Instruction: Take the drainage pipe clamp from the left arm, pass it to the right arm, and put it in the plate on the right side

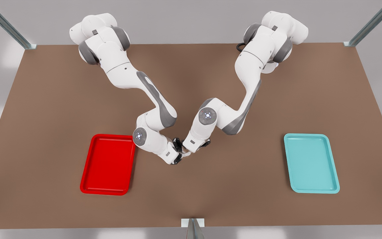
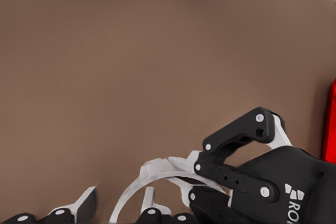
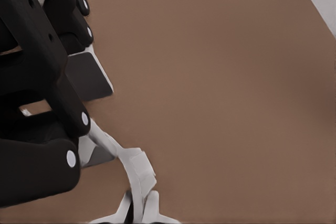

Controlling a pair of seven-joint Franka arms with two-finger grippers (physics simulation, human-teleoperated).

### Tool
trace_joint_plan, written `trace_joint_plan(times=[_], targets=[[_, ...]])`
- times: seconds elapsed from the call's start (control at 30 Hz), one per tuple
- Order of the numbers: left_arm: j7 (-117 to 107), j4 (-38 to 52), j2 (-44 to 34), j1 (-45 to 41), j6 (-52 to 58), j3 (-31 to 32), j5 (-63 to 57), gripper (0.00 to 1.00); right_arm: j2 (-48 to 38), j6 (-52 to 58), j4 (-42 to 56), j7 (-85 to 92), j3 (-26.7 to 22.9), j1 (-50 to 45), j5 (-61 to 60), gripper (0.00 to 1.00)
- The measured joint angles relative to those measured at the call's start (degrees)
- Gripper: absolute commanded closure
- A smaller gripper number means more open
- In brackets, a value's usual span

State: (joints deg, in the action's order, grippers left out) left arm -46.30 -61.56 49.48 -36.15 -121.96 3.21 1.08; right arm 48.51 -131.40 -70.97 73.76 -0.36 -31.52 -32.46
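Above the middle of the brown table, the two grippers meet around the drainage pipe clamp (image 1: 184, 153), a thin white half-ring (image 2: 147, 174). The right gripper (image 1: 181, 153) belongs to the arm on the front view's left; its fingertips (image 3: 139, 211) are pinched together on one end of the clamp (image 3: 134, 166). The left gripper (image 1: 187, 152) reaches in from the front view's right. Its fingers (image 2: 118, 208) stand apart on either side of the clamp's arc, with a gap at the outer one. The red plate (image 1: 108, 162) lies on the table just beyond the right arm.
A teal tray (image 1: 310, 162) lies at the front view's right. A metal bracket (image 1: 192, 223) sits at the table's front edge, and frame posts rise at the back corners. In the left wrist view, the red plate's edge (image 2: 331, 124) shows beyond the right gripper (image 2: 195, 179).
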Motion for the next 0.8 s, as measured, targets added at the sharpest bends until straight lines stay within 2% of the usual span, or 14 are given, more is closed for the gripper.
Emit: trace_joint_plan(times=[0.27,0.33,0.43,0.53,0.67,0.73,0.8], targets=[[-0.66,-0.01,-0.76,1.07,0.02,-0.04,-0.47,0.0,-0.42,-0.36,-0.8,-0.03,-0.32,0.42,0.38,0.79],[-0.83,-0.14,-3.1,3.44,1.62,-0.06,-0.74,0.0,-2.43,0.57,-2.65,-0.04,-0.54,3.82,0.61,0.79],[1.21,-0.11,-10.19,15.11,9.67,0.05,-0.86,0.0,-6.36,5.39,-5.12,0.17,-0.75,12.46,2.81,0.79],[5.28,-0.03,-12.78,28.5,18.01,-0.1,-0.94,0.0,-9.85,11.14,-5.51,1.01,-0.89,21.2,8.56,0.79],[10.07,-0.25,-17.22,35.38,28.61,0.59,-0.78,0.0,-10.34,16.7,-7.47,2.96,-1.37,28.62,14.41,0.79],[12.12,-14.48,-28.65,36.74,29.48,1.21,0.05,0.0,-9.75,18.38,-8.68,3.93,-1.53,29.69,16.03,0.79],[13.97,-19.44,-32.18,37.27,29.94,1.38,0.68,0.0,-8.74,19.47,-9.59,4.78,-1.49,29.8,16.69,0.79]])
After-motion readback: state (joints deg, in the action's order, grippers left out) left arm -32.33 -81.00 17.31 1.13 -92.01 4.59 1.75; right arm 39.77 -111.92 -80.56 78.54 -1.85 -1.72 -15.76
